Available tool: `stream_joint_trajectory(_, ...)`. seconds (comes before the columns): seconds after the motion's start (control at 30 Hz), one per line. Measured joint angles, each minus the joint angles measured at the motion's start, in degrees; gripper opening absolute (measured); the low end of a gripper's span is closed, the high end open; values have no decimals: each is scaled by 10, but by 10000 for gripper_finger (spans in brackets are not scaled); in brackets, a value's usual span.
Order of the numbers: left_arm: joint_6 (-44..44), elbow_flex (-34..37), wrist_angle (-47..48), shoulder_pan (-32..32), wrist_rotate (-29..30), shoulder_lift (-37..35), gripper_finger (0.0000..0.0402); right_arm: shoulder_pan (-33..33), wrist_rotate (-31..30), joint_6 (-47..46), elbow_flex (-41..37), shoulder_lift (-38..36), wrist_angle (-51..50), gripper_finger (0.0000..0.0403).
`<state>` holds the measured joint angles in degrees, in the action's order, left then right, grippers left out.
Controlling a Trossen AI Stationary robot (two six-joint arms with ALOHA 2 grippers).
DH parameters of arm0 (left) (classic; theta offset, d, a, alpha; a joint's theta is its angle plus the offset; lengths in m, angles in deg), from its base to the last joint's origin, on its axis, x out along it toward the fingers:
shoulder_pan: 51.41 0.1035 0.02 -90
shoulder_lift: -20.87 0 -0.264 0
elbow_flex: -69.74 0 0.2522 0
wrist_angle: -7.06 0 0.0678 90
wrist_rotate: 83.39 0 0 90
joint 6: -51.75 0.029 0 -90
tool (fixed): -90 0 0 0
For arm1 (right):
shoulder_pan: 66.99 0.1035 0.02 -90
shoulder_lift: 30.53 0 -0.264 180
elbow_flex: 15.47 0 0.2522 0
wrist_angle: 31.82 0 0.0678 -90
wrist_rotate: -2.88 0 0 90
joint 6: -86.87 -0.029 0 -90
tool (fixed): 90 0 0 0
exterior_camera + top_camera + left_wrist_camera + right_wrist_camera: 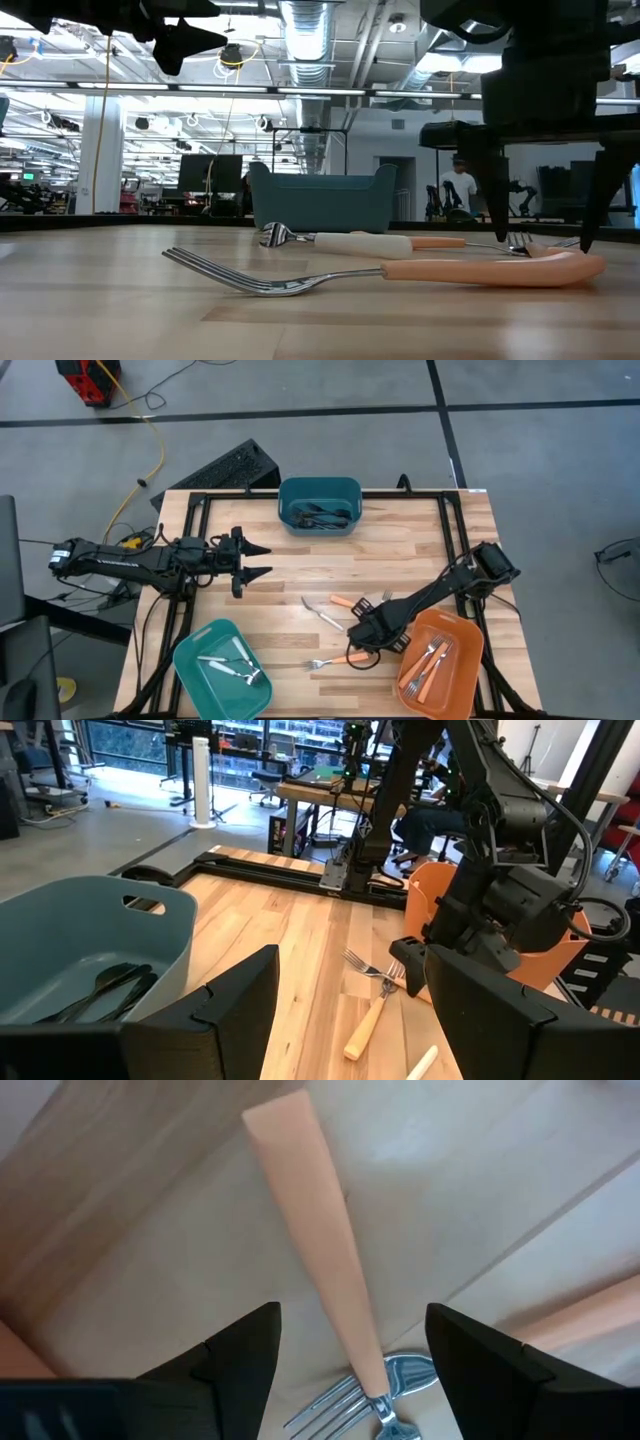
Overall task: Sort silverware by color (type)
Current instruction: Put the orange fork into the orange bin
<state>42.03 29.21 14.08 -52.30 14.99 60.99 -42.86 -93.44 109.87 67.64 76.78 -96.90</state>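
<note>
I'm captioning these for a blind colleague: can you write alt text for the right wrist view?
The right gripper is open just above a wooden table, its two dark fingers straddling an orange-handled fork. The fork's silver head sits between the fingertips.

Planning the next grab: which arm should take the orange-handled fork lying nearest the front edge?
Right. The right gripper, open, hangs just behind that fork, another fork's handle between the fingers in the right wrist view, beside the orange bin. The left gripper is far across the table.
</note>
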Motion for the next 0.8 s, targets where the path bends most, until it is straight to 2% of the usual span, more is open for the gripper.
stream_joint_trajectory(0.8, 0, 0, -3, 0, 0, 0, 235, -37, 4, 50, 0, 0, 32, 276)
